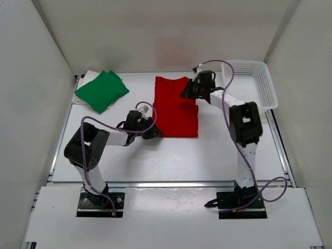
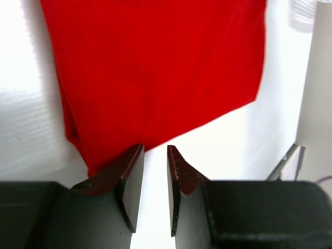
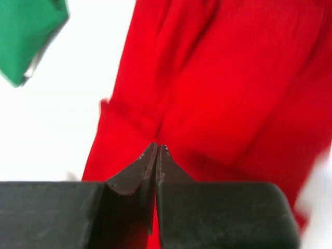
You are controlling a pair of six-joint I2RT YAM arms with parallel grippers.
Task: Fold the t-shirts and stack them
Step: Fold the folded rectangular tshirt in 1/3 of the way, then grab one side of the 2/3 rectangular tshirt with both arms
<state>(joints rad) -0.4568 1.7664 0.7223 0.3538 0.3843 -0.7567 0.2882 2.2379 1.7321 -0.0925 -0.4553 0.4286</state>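
Red soft t-shirt [image 1: 176,111] is lying folded oblong on the counter [image 1: 171,155]; we are holding the left gripper [image 2: 154,150] slightly parted at its corner, right gripper [image 3: 156,147] closed above it.

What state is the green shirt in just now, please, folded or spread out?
Folded: the green shirt is a compact square bundle with no sleeves showing.
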